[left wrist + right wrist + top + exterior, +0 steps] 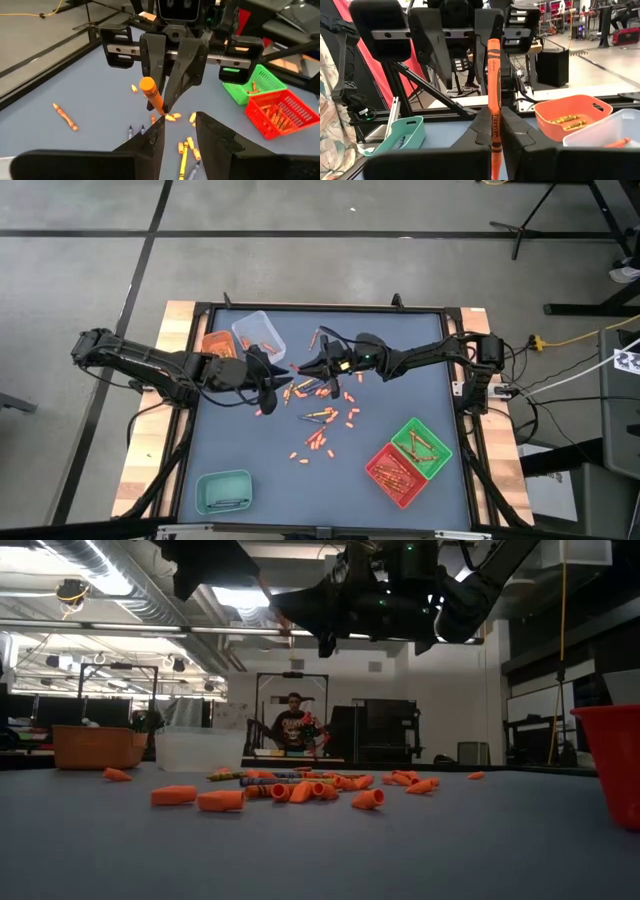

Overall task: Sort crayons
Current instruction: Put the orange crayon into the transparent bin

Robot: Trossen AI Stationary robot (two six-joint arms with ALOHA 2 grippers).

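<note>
My right gripper [495, 131] is shut on one orange crayon [493, 75] above the table's middle. It also shows in the left wrist view, as right gripper [165, 107] with the crayon [151, 95]. My left gripper [180, 135] faces it from the table's left, open, with its fingers [487, 40] just beyond the crayon's upper end. I cannot tell whether they touch it. Many small hollow orange caps and a few loose crayons [320, 415] lie flat on the grey mat below both grippers. My right gripper pinches the orange crayon at its wrapped middle [495, 125] between its two fingers. They come roughly level from the table's right and lie across the crayon. The crayon stands nearly upright, clear of the table, with one end above the fingers and one below.
A clear tray [258, 332] and an orange tray [213, 343] stand at the far left. A teal tray [223, 491] is at the near left. Green [421, 444] and red [398, 473] baskets with crayons sit near right. A person [292, 725] shows in the room behind.
</note>
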